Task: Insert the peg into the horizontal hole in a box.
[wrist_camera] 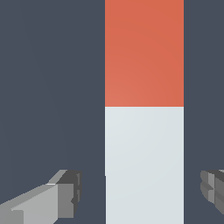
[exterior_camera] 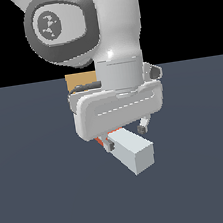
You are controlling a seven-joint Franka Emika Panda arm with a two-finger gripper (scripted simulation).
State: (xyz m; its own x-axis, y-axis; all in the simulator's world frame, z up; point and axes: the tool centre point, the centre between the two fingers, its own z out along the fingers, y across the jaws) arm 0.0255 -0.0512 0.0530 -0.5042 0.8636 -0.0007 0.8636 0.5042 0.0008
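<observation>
Claw point(wrist_camera: 142, 192) spread wide, straddling the white-grey end of the square red-orange-and-white peg point(wrist_camera: 144, 131), not gripping yet. Long axis crosses the finger line, directly below.

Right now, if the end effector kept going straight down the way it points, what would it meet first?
The peg. It lies directly below the open end effector, between the two fingers, which straddle its white-grey part without touching. How much height remains is hard to judge.
</observation>
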